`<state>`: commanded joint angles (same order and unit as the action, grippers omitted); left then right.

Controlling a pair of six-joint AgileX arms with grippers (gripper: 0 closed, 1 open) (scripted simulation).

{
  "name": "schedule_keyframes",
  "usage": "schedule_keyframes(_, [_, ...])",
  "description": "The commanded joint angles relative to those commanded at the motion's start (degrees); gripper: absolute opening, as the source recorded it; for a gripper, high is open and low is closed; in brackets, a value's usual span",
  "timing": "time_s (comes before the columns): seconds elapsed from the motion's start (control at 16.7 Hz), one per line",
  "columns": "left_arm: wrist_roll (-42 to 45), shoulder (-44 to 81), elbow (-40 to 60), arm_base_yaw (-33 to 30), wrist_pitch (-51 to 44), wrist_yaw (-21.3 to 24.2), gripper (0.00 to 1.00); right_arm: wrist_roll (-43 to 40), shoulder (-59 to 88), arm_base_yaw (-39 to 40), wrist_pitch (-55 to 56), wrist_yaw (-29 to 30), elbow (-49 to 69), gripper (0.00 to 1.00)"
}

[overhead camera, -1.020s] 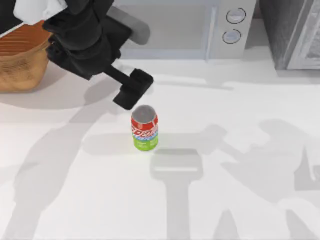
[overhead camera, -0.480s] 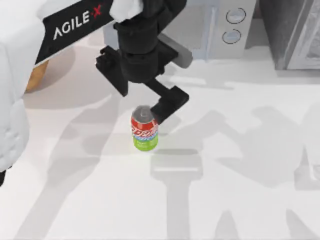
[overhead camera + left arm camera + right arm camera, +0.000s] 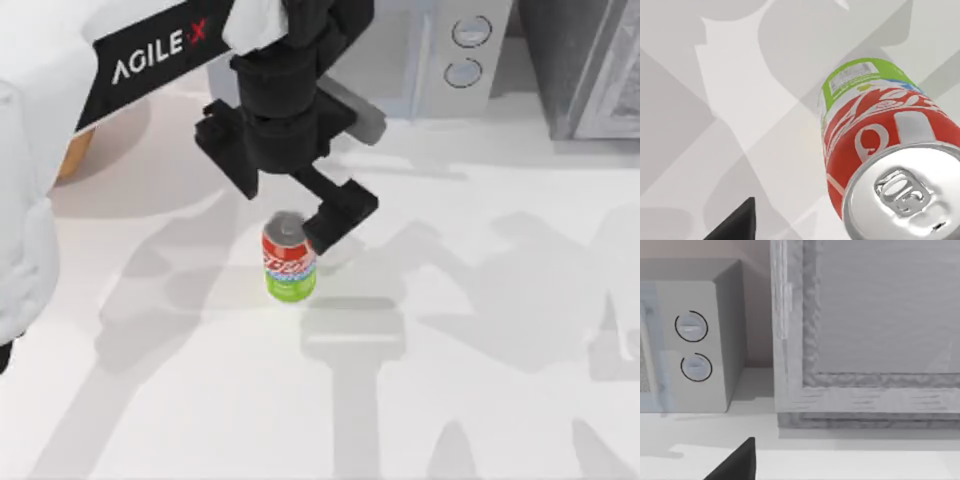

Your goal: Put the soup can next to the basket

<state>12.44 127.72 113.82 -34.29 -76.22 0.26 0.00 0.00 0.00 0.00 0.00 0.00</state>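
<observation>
The soup can (image 3: 289, 262) stands upright near the table's middle, with a silver top and a red, blue-white and green label. My left gripper (image 3: 283, 183) hangs open just above and behind it, and one black finger (image 3: 340, 212) reaches down beside the can's right side. In the left wrist view the can (image 3: 875, 135) looms close and apart from a dark fingertip (image 3: 737, 225). A sliver of the orange basket (image 3: 76, 152) peeks out under my left arm at the far left. In the right wrist view, one fingertip (image 3: 737, 462) of my parked right gripper points toward the back wall.
A microwave (image 3: 400, 60) with two round knobs stands along the back edge, also seen as the microwave (image 3: 695, 340) in the right wrist view. A grey cabinet (image 3: 590, 70) fills the back right corner. Bare white table lies in front of and to the right of the can.
My left arm has swung right from beside the basket to above the can, then settled slightly lower with a finger closer to it. The can has not moved.
</observation>
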Motion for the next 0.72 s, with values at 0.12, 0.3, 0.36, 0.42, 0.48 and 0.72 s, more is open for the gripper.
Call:
schedule_keyframes(0.12, [0.0,0.3,-3.1,0.0,3.4,0.0,1.00,0.0,0.0,0.0,0.0,0.0,0.0,1.00])
schedule_keyframes(0.3, [0.0,0.8,-7.9,0.0,8.9,0.0,1.00,0.0,0.0,0.0,0.0,0.0,0.0,1.00])
schedule_keyframes(0.36, [0.0,1.0,-9.0,0.0,10.0,0.0,1.00,0.0,0.0,0.0,0.0,0.0,0.0,1.00])
schedule_keyframes(0.42, [-0.1,1.0,-9.5,0.0,10.5,0.0,1.00,0.0,0.0,0.0,0.0,0.0,0.0,1.00])
schedule_keyframes(0.48, [-0.1,1.0,-9.5,0.0,10.6,0.0,1.00,0.0,0.0,0.0,0.0,0.0,0.0,1.00])
schedule_keyframes(0.72, [-0.1,1.0,-9.5,0.0,10.6,0.0,0.85,0.0,0.0,0.0,0.0,0.0,0.0,1.00])
